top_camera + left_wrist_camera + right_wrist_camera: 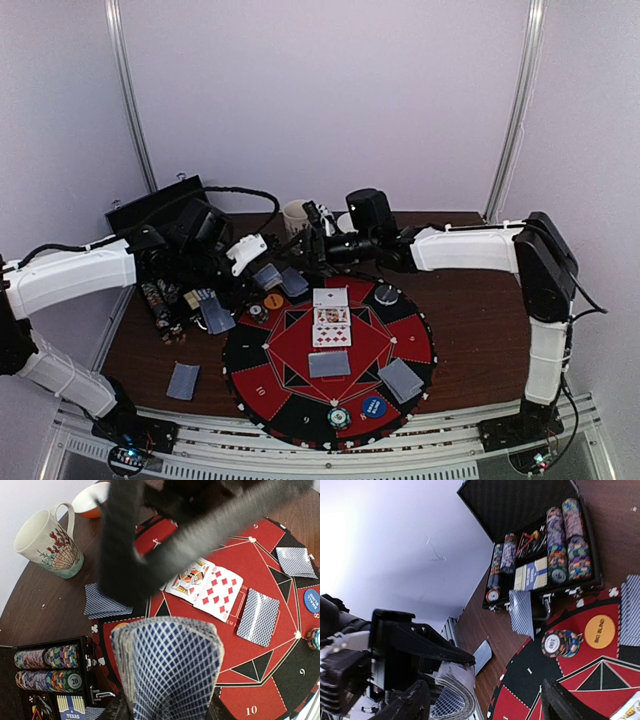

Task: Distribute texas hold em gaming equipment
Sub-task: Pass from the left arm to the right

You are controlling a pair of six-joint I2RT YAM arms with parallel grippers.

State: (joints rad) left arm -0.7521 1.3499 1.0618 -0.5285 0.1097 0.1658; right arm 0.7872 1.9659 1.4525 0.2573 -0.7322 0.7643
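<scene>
My left gripper (167,707) is shut on a thick deck of blue-backed cards (167,665), held upright over the mat's left edge (248,258). My right gripper (485,687) is open and empty just to the right of and behind the deck (452,695); its fingers (120,545) show blurred in the left wrist view. Three face-up cards (332,312) and face-down cards (329,363) (402,380) lie on the mat. A face-down pair (280,278) lies by the orange disc (273,301). More cards (184,380) (215,315) lie off the mat. Chip stacks (258,313) (340,418), a dark disc (386,294) and a blue disc (373,407) sit on the mat.
The round red-and-black mat (250,385) covers the table's middle. An open black case (540,510) with rows of chips (47,667) stands at the left. A patterned mug (47,542) and an orange bowl (92,500) stand behind the mat.
</scene>
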